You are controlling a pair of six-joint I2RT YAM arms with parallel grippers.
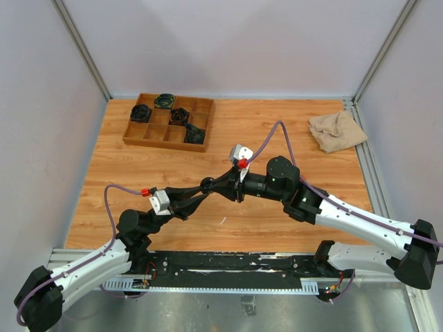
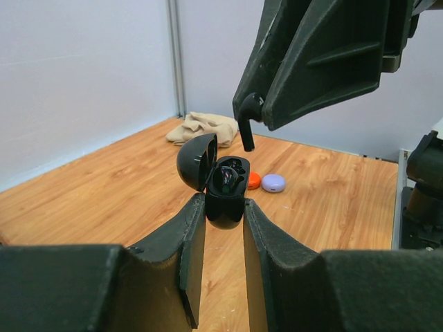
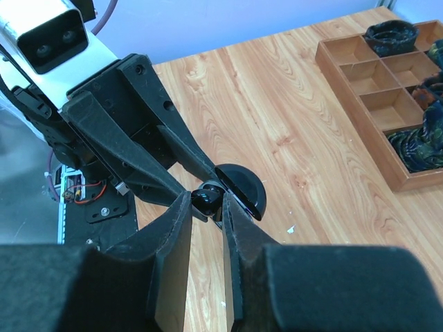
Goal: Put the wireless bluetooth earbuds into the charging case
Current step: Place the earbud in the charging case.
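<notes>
The left gripper [image 2: 225, 211] is clamped narrowly on the base of the charging case [image 2: 225, 187], whose lid stands open. Just above the case, the right gripper [image 3: 206, 202] is pinched almost closed on a black earbud [image 2: 247, 135], apparently stem down. If the stem comes down off its socket, it could catch the rim or lid. That could twist the bud loose or tip the case.

top external: high, behind the rig, looking down across whole desk [image 1: 138, 159] | left wrist: close, low, facing cloth [image 2: 204, 128] corner | right wrist: close, tilted down toward tray [image 3: 356, 114] | overlap: both wrist views share charging case [image 2: 225, 190] [image 3: 239, 190], probably mid-desk in top view, indistinct there
</notes>
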